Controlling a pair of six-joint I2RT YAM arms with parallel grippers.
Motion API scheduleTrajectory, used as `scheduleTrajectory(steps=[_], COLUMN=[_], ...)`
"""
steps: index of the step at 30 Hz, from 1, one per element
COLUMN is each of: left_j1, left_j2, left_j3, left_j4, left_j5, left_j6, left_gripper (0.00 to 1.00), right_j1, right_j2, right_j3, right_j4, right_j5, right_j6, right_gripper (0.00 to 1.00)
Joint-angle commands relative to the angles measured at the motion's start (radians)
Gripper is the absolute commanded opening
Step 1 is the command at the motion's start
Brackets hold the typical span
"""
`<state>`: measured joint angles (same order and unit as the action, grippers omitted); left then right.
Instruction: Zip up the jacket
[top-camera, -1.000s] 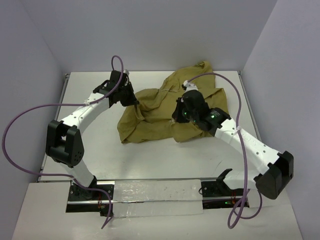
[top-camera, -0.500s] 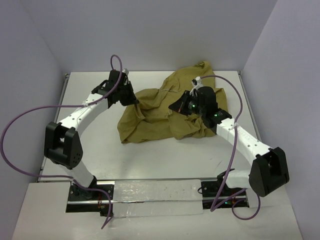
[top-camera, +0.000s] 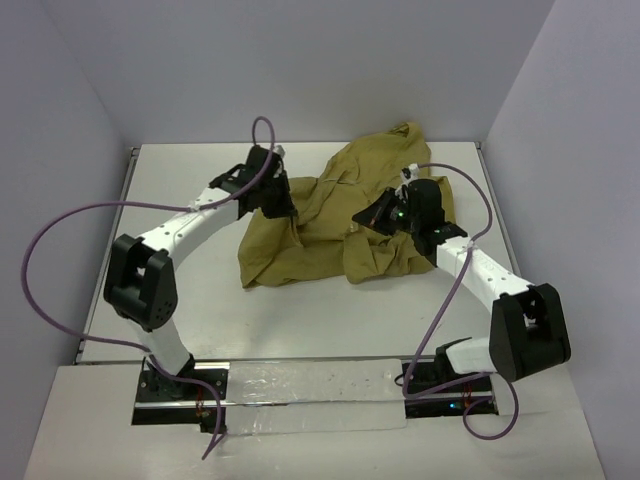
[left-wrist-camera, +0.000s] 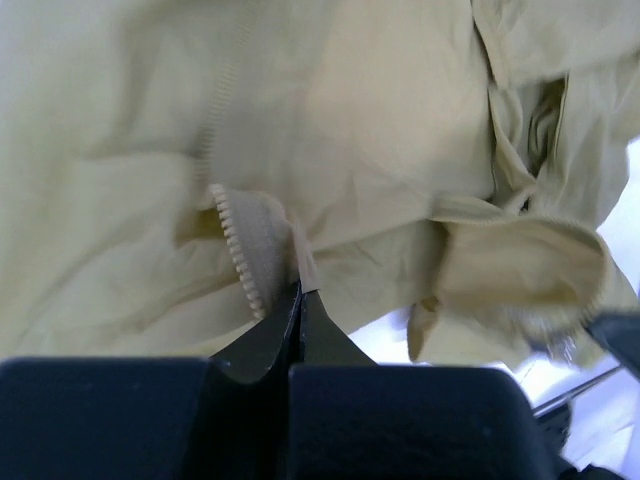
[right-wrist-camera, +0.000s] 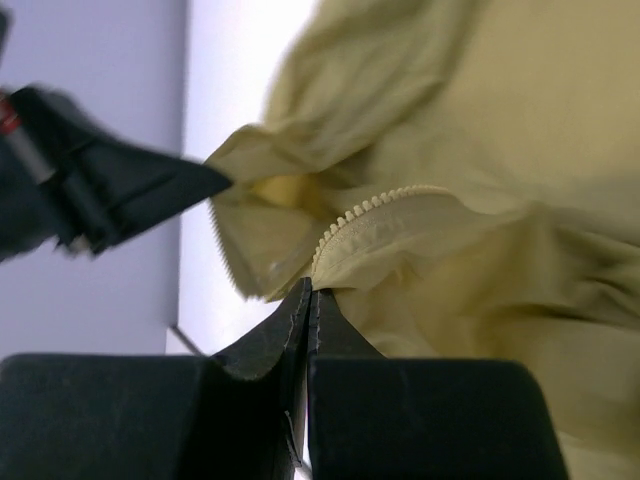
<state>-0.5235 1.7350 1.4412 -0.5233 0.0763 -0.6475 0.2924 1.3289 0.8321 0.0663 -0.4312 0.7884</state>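
Olive-tan jacket (top-camera: 320, 240): left end effector (left-wrist-camera: 298, 300) and right end effector (right-wrist-camera: 308, 300), each pinching a zipper edge (left-wrist-camera: 236, 250), have converged to align them.

Bright, even light — wrist views blurred

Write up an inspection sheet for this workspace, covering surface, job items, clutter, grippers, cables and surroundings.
Surface: white table, bare around the garment.
Job's things: olive-tan jacket lies crumpled toward the far side. The wrist views show loose zipper teeth, so it is not zipped where visible.
Clutter: nothing seen.
Grippers: left gripper shut, pinching jacket cloth beside the teeth. The right gripper is shut on the jacket edge just under a row of teeth.
Cables: purple cables loop off both arms, hanging clear of the jacket.
Surroundings: plain pale walls on three sides.
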Motion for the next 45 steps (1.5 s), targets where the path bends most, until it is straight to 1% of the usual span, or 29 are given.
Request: scheduleTrajectory(steps=[1, 2, 3, 4, 5, 7, 8, 9, 11, 14, 15, 17, 18, 20, 21, 23, 24, 26, 28, 31, 34, 36, 37, 38, 39, 40, 42, 43, 45], left_j1=[-0.069, -0.075, -0.079, -0.088, -0.093, -0.104, -0.107, -0.112, -0.112, -0.11, -0.108, -0.1, -0.091, -0.076, -0.073, -0.058, -0.047, -0.011, 0.009, 0.011, 0.011, 0.011, 0.011, 0.011, 0.012, 0.014, 0.018, 0.019, 0.019], left_j2=[0.048, 0.049, 0.053, 0.064, 0.076, 0.099, 0.107, 0.117, 0.118, 0.076, 0.044, 0.017, -0.059, -0.107, -0.127, -0.182, -0.191, -0.21, -0.235, -0.281, -0.288, -0.254, -0.235, -0.213, -0.183, -0.155, -0.112, -0.091, -0.083], left_j3=[0.079, 0.085, 0.096, 0.116, 0.141, 0.195, 0.217, 0.249, 0.275, 0.26, 0.227, 0.17, 0.112, 0.057, 0.004, -0.054, -0.082, -0.153, -0.235, -0.352, -0.424, -0.448, -0.445, -0.438, -0.425, -0.412, -0.381, -0.361, -0.349], left_j4=[-0.03, -0.029, -0.029, -0.03, -0.036, -0.053, -0.06, -0.066, -0.071, -0.085, -0.082, -0.066, -0.048, -0.028, -0.024, -0.033, -0.046, -0.072, -0.084, -0.049, -0.016, 0.029, 0.047, 0.062, 0.069, 0.074, 0.061, 0.053, 0.038], left_j5=[-0.04, -0.039, -0.03, -0.005, 0.026, 0.08, 0.094, 0.108, 0.124, 0.063, 0.024, -0.005, -0.03, -0.045, -0.068, -0.079, -0.107, -0.119, -0.129, -0.122, -0.121, -0.146, -0.152, -0.16, -0.171, -0.181, -0.193, -0.202, -0.214], left_j6=[0.021, 0.025, 0.033, 0.048, 0.062, 0.087, 0.095, 0.108, 0.114, 0.107, 0.097, 0.081, 0.064, 0.048, 0.03, 0.007, -0.011, -0.054, -0.095, -0.127, -0.15, -0.159, -0.156, -0.153, -0.149, -0.144, -0.133, -0.124, -0.11], left_gripper=[0.01, 0.01, 0.04, 0.13, 0.35, 0.84, 0.96, 0.99, 0.99, 0.99, 0.99, 0.99, 0.99, 0.99, 0.98, 0.92, 0.89, 0.85, 0.88, 0.98, 0.99, 0.99, 0.99, 0.99, 0.98, 0.95, 0.78, 0.66, 0.35], right_j1=[-0.051, -0.059, -0.067, -0.077, -0.088, -0.106, -0.11, -0.116, -0.121, -0.124, -0.124, -0.124, -0.124, -0.124, -0.122, -0.115, -0.107, -0.087, -0.061, -0.04, -0.032, -0.032, -0.032, -0.031, -0.029, -0.02, 0.023, 0.051, 0.124], right_j2=[-0.031, -0.04, -0.046, -0.052, -0.056, -0.06, -0.06, -0.059, -0.056, -0.052, -0.051, -0.049, -0.046, -0.04, -0.039, -0.045, -0.051, -0.061, -0.074, -0.088, -0.085, -0.058, -0.043, -0.029, -0.015, -0.008, -0.038, -0.048, -0.058], right_j3=[-0.044, -0.049, -0.053, -0.058, -0.067, -0.081, -0.086, -0.091, -0.093, -0.084, -0.08, -0.074, -0.068, -0.062, -0.052, -0.036, -0.026, 0.005, 0.03, 0.027, 0.005, -0.011, -0.006, 0.006, 0.031, 0.053, 0.105, 0.158, 0.256], right_j4=[-0.025, -0.044, -0.065, -0.09, -0.1, -0.109, -0.111, -0.112, -0.115, -0.117, -0.119, -0.123, -0.132, -0.137, -0.149, -0.168, -0.185, -0.244, -0.316, -0.397, -0.456, -0.49, -0.505, -0.525, -0.552, -0.574, -0.612, -0.627, -0.672], right_j5=[-0.003, 0.004, 0.009, 0.01, 0.006, -0.003, -0.006, -0.008, -0.009, -0.011, -0.011, -0.01, -0.009, -0.006, -0.006, 0.002, 0.014, 0.071, 0.121, 0.166, 0.215, 0.266, 0.282, 0.301, 0.326, 0.349, 0.425, 0.448, 0.503], right_j6=[-0.023, -0.038, -0.048, -0.071, -0.077, -0.084, -0.086, -0.089, -0.086, -0.086, -0.086, -0.091, -0.097, -0.109, -0.113, -0.144, -0.16, -0.199, -0.231, -0.246, -0.25, -0.25, -0.252, -0.254, -0.255, -0.26, -0.276, -0.288, -0.315], right_gripper=[0.0, 0.0, 0.0, 0.0, 0.0, 0.0, 0.0, 0.0, 0.0, 0.0, 0.0, 0.0, 0.0, 0.0, 0.0, 0.0, 0.0, 0.0, 0.0, 0.0, 0.0, 0.01, 0.07, 0.17, 0.34, 0.49, 0.69, 0.72, 0.75])
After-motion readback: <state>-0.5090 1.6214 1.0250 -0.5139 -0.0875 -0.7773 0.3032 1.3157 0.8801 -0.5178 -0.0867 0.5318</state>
